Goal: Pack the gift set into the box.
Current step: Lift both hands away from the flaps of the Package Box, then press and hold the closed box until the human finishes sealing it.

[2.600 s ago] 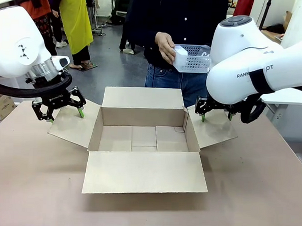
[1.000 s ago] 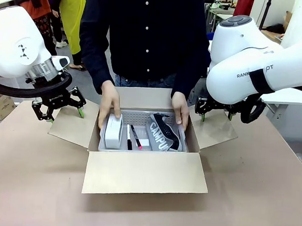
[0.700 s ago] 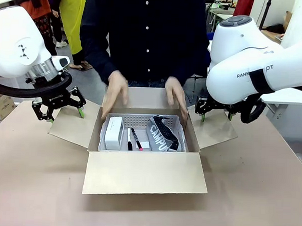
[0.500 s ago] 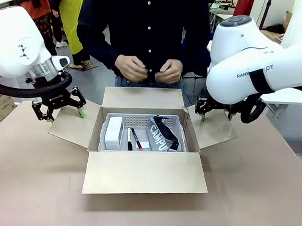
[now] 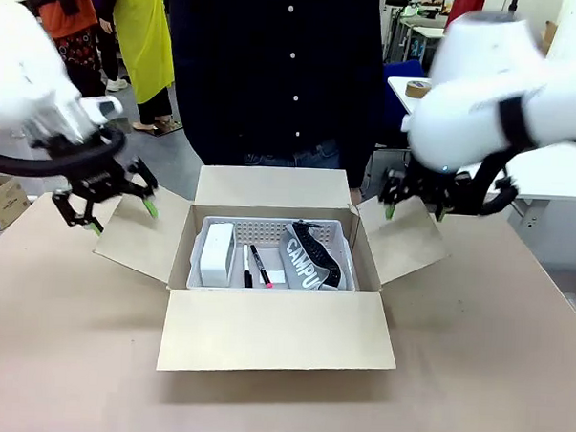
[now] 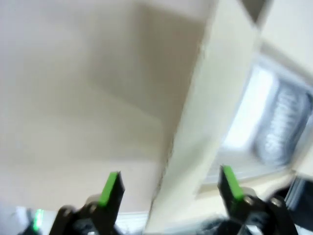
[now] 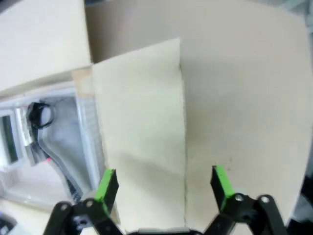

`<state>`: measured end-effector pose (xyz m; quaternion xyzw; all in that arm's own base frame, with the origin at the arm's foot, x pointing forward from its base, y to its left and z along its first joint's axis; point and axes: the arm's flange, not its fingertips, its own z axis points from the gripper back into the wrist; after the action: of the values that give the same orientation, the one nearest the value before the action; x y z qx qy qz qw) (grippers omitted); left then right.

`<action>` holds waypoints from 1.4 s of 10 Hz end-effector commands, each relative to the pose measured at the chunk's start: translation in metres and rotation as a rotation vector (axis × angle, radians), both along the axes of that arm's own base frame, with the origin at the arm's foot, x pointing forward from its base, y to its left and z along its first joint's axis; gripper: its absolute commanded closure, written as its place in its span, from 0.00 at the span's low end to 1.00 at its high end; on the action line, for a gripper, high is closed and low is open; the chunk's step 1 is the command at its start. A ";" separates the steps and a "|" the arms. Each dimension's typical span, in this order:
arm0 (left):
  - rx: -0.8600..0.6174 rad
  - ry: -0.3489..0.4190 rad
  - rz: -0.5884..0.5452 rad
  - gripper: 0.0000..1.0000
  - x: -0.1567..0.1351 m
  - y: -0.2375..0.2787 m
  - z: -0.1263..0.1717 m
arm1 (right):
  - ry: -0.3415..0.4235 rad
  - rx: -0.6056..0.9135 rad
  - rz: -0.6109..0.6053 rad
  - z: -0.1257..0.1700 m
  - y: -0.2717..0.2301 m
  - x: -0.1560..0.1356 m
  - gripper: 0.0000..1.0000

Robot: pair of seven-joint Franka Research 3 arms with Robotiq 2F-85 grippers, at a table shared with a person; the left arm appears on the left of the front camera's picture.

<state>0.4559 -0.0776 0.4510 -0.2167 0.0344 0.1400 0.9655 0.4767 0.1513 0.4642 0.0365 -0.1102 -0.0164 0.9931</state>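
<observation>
The box (image 5: 273,330) stands open on the counter (image 5: 62,359), between the two tools, with all four flaps spread. The basket (image 5: 259,226) sits inside it, down on the bottom, nearer the left tool's side wall than the right. In the basket the small box (image 5: 217,251) lies on the left tool's side, the fabric (image 5: 310,257) lettered "CAMPUS" on the right tool's side, and the pens (image 5: 252,265) between them.

The left tool (image 5: 123,218) is blurred in the front view, but its fingers stand wide apart, holding nothing. It hangs at the outer edge of the left flap (image 5: 139,233), which tilts upward. In the left wrist view the left tool (image 6: 169,186) has that flap (image 6: 195,147) running up between its green pads; whether either pad touches it cannot be told. Past the flap, the basket (image 6: 274,122) shows as a pale blur.

The right tool (image 5: 414,210) is also blurred and wide open, empty, at the outer edge of the right flap (image 5: 402,242), which is tilted up too. In the right wrist view the right tool (image 7: 163,183) straddles the flap (image 7: 142,122); the flap's edge runs between the pads, with bare counter (image 7: 244,98) on one side and the basket (image 7: 58,147) beyond the flap on the other.

A person (image 5: 275,72) in a dark shirt stands just behind the box's far flap.
</observation>
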 end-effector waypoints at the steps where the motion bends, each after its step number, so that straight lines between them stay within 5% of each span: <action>1: -0.487 0.170 -0.231 0.00 -0.020 0.117 0.044 | 0.140 0.581 0.291 0.061 -0.134 -0.039 0.00; 4: -1.077 0.079 -0.297 0.00 -0.023 0.208 -0.005 | 0.097 0.895 0.267 0.005 -0.235 -0.060 0.00; 6: -1.280 0.112 -0.197 0.00 -0.010 0.221 -0.037 | 0.100 1.083 0.131 -0.051 -0.253 -0.054 0.00; 7: -0.832 -0.076 -0.220 0.00 -0.059 0.224 -0.005 | -0.054 0.867 0.229 0.014 -0.247 -0.093 0.00; 14: -0.832 -0.076 -0.220 0.00 -0.059 0.224 -0.005 | -0.054 0.867 0.229 0.014 -0.247 -0.093 0.00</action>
<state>0.3998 0.1469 0.4487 -0.5885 0.0757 -0.0002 0.8050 0.3859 -0.0976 0.4796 0.4646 -0.1181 0.0566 0.8758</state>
